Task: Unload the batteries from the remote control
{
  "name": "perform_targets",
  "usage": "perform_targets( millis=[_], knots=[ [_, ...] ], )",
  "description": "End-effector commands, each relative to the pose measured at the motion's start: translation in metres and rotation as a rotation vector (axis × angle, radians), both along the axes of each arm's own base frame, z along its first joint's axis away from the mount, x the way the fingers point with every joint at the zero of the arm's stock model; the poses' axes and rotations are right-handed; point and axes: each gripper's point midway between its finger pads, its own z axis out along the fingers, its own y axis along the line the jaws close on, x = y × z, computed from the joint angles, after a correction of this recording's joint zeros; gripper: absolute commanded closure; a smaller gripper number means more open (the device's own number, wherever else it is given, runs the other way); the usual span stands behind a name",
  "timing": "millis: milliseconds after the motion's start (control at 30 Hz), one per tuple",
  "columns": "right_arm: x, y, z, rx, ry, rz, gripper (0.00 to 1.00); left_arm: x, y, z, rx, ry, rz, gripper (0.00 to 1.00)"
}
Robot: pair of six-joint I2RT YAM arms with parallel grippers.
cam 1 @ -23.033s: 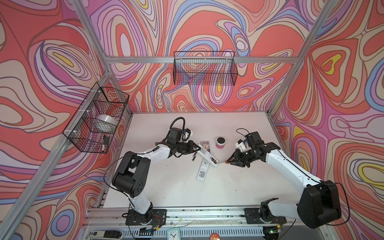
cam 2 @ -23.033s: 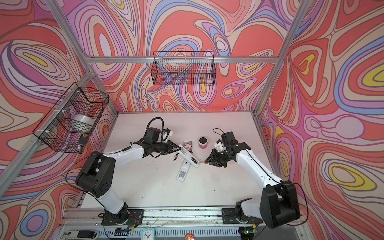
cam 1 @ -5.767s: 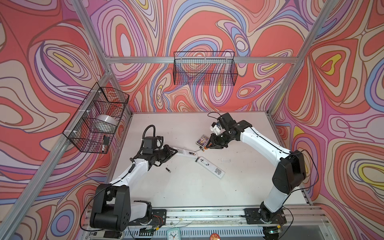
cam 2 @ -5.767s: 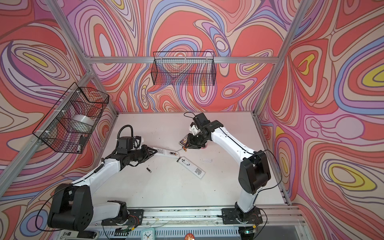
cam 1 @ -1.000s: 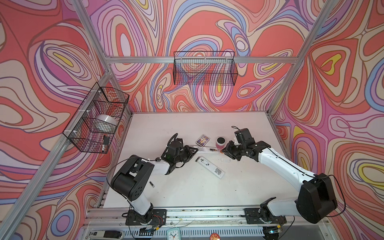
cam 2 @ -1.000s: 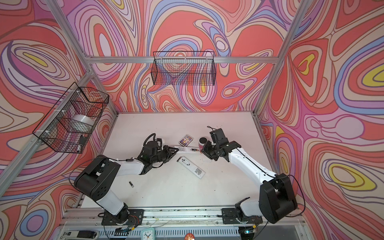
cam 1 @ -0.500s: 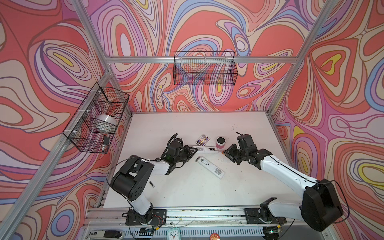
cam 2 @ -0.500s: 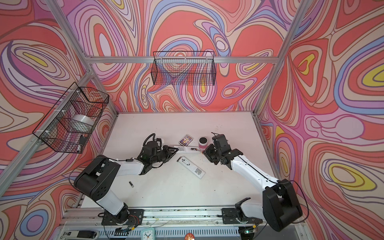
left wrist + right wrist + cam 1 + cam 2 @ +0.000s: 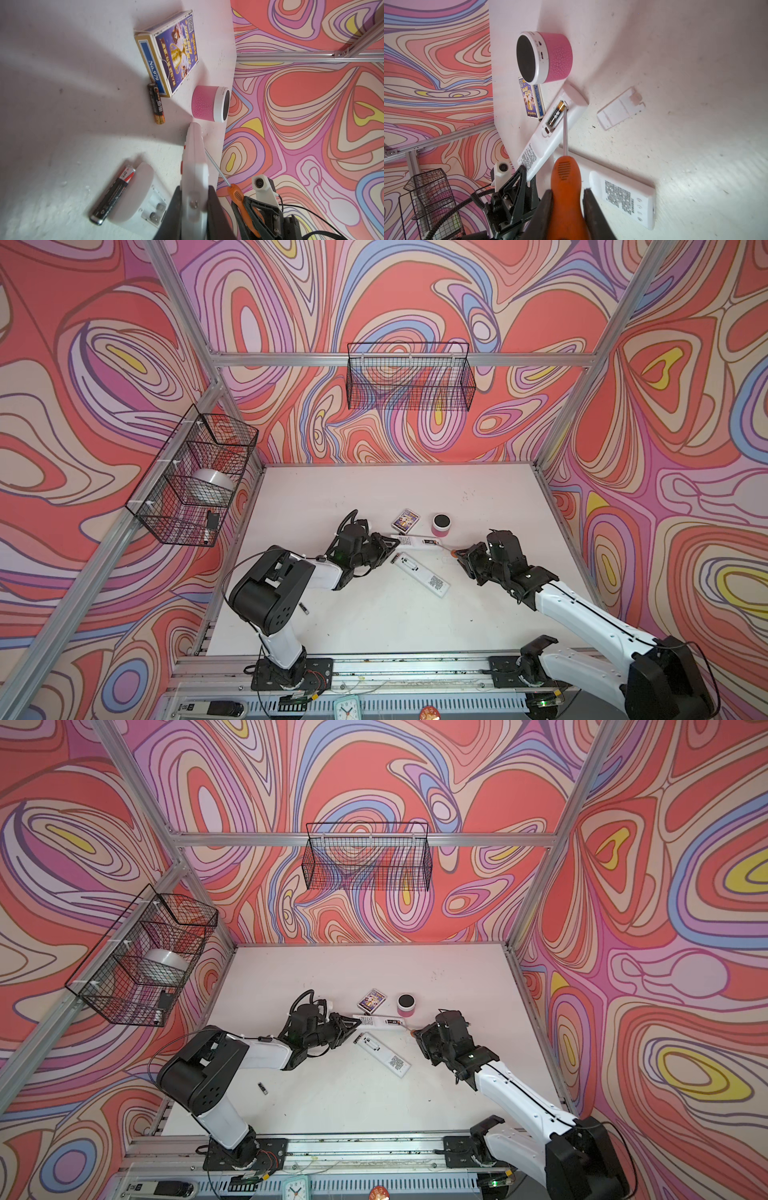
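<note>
My left gripper (image 9: 194, 193) is shut on a white remote control (image 9: 415, 540), held on its edge with the compartment open. One battery (image 9: 556, 116) sits in that compartment. My right gripper (image 9: 566, 195) is shut on an orange-handled screwdriver (image 9: 564, 172), and the tip of its shaft rests at the gold end of that battery. A loose battery (image 9: 156, 103) lies against the card box. Another (image 9: 113, 194) lies beside a second white remote (image 9: 422, 574), whose compartment is empty. A third lies near the left arm's base in both top views (image 9: 304, 608) (image 9: 262, 1088).
A pink speaker (image 9: 441, 524) and a blue card box (image 9: 405, 518) stand just behind the held remote. A white battery cover (image 9: 620, 108) lies on the table. Wire baskets hang on the left wall (image 9: 195, 477) and the back wall (image 9: 409, 379).
My right gripper has moved a little toward the table's front with the screwdriver in it. The left gripper and the held remote have stayed put.
</note>
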Motion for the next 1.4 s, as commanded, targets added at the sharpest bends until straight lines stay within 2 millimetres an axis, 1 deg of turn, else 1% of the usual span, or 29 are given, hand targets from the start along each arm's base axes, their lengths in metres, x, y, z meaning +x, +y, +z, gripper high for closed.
perform_targets(
  millis=[0,100,300,633,700,767,833,900,967,1033,1167,1233,1367],
  knots=[
    [-0.004,-0.016,-0.026,-0.178,0.035,0.05,0.96,0.0,0.004,-0.005,-0.012,0.043,0.027,1.0],
    [0.001,-0.014,-0.018,-0.245,-0.024,0.128,0.96,-0.001,0.003,-0.007,-0.016,0.06,0.021,1.0],
    [0.005,-0.007,-0.003,-0.331,-0.13,0.275,0.96,-0.002,-0.003,-0.015,-0.041,0.112,-0.001,1.0],
    [-0.002,-0.001,0.01,-0.4,-0.215,0.429,0.96,-0.003,-0.007,-0.017,-0.036,0.15,-0.019,1.0],
    [-0.003,0.001,0.01,-0.41,-0.239,0.458,0.96,-0.002,-0.007,-0.017,-0.039,0.152,-0.017,1.0],
    [-0.006,0.001,0.006,-0.405,-0.234,0.458,0.96,-0.002,-0.008,-0.016,-0.044,0.151,-0.015,1.0],
    [-0.008,0.0,-0.002,-0.37,-0.19,0.422,0.96,-0.001,-0.008,-0.015,-0.047,0.143,-0.017,1.0],
    [-0.01,0.003,-0.012,-0.291,-0.114,0.361,0.96,0.001,-0.007,-0.014,-0.047,0.123,-0.005,1.0],
    [-0.018,0.0,-0.029,-0.192,0.01,0.24,0.96,0.001,-0.003,-0.016,-0.045,0.116,0.015,1.0],
    [-0.032,-0.007,-0.048,-0.11,0.117,0.118,0.96,0.001,-0.001,-0.019,-0.049,0.108,0.028,1.0],
    [-0.045,-0.026,-0.059,0.018,0.128,-0.107,0.98,-0.001,0.002,-0.027,-0.082,0.107,0.064,1.0],
    [-0.051,-0.031,-0.064,0.054,0.138,-0.157,0.98,-0.002,0.002,-0.031,-0.094,0.112,0.068,1.0],
    [-0.057,-0.033,-0.069,0.112,0.149,-0.203,0.98,-0.005,0.002,-0.037,-0.093,0.121,0.072,1.0]
  ],
)
